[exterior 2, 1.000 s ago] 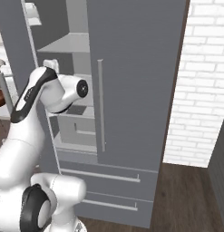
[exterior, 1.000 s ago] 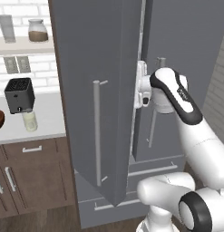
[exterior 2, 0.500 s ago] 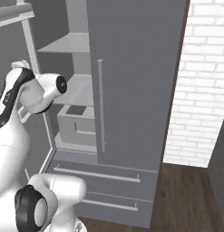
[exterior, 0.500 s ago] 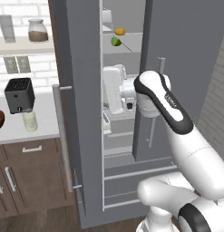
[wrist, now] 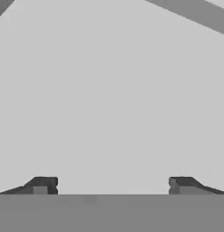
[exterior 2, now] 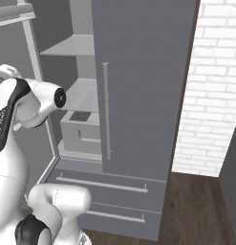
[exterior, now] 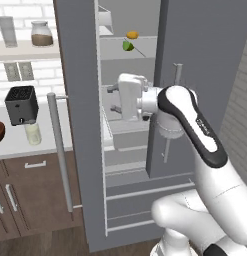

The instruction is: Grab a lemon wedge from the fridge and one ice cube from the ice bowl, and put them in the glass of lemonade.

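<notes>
The lemon wedge (exterior: 132,35) lies on an upper shelf inside the fridge (exterior: 205,75), beside a green fruit (exterior: 127,45). The left door (exterior: 77,125) stands swung open. The gripper (exterior: 113,98) hovers lower down, inside the fridge opening, jaws spread wide and holding nothing. The glass of lemonade (exterior: 32,133) stands on the counter (exterior: 15,147) below the black toaster (exterior: 21,104).

Pretty clearly a home kitchen. Big grey fridge (exterior: 205,75) dead ahead at 12 o'clock with its left door swung open, and over at 9 o'clock a bench (exterior: 15,145) with brown cabinets (exterior: 30,195) under it, a black toaster (exterior: 21,104), jars on a wall shelf (exterior: 25,48), white brick walls (exterior 2: 212,95), dark wood floor (exterior 2: 196,210).
</notes>
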